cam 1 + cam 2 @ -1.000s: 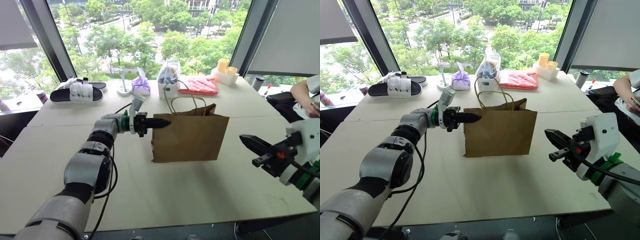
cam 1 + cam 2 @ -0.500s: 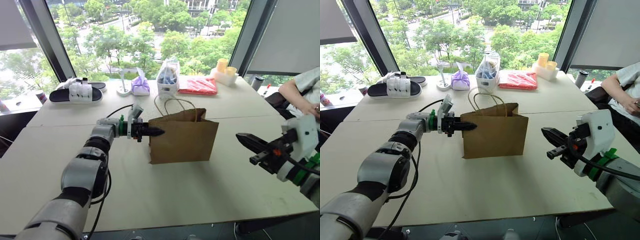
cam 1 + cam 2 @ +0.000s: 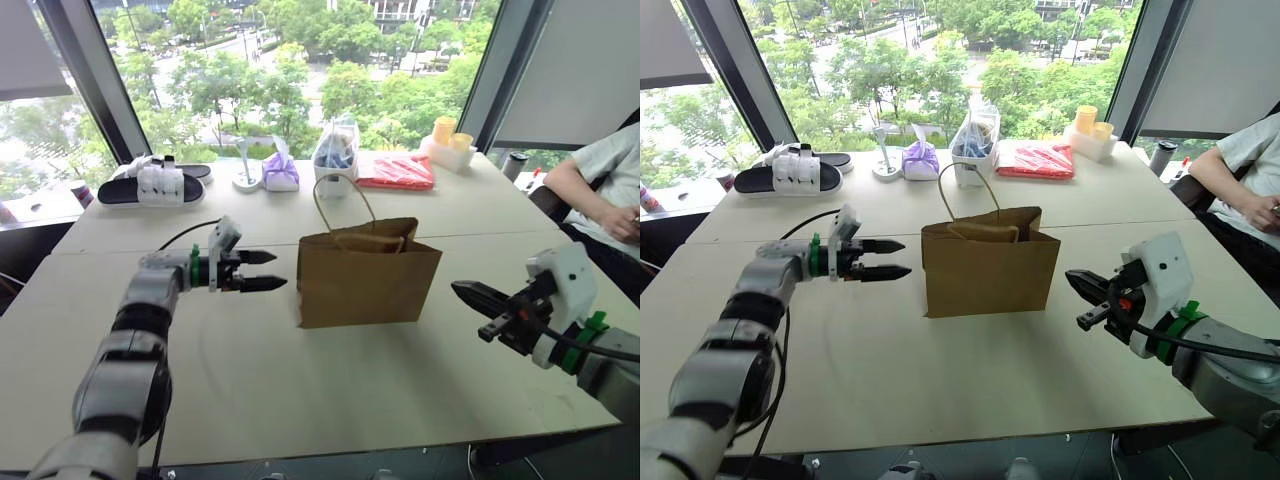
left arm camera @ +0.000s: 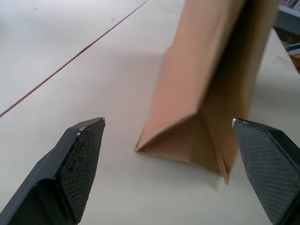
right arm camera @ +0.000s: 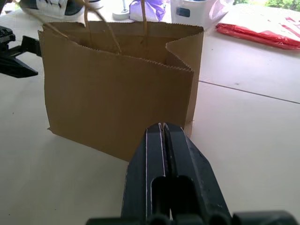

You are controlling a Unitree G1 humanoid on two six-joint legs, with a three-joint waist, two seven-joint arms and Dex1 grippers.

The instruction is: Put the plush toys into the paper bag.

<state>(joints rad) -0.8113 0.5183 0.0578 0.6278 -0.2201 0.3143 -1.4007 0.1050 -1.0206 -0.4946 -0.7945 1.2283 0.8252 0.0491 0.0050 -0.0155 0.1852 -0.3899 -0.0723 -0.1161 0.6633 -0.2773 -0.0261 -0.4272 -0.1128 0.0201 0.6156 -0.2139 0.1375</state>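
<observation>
The paper bag (image 3: 368,282) stands upright near the middle of the table (image 3: 330,390), mouth open, one twine handle up and the other folded over the rim. From my head view there is bare tabletop in front of it and on both flanks, and the table's near edge lies well clear of it. My left gripper (image 3: 262,271) hovers off the bag's left side with its two fingers spread and nothing between them; a second ago it was closed at the bag's top edge and has since pulled away leftward and opened. My right gripper (image 3: 470,293) hangs off the bag's right side, fingers pressed together, empty, much as before. Along the far edge I count one pair of sandals (image 3: 150,186), one purple pouch (image 3: 281,172), one clear bag of blue items (image 3: 336,150), one red packet (image 3: 397,171) and a person's arm (image 3: 590,200) at the right.

My left wrist view shows the bag's narrow side and bottom corner between my two parted fingers (image 4: 79,154), not touching.

My right wrist view shows the bag's broad face just ahead of my closed fingertips, open table either side.
</observation>
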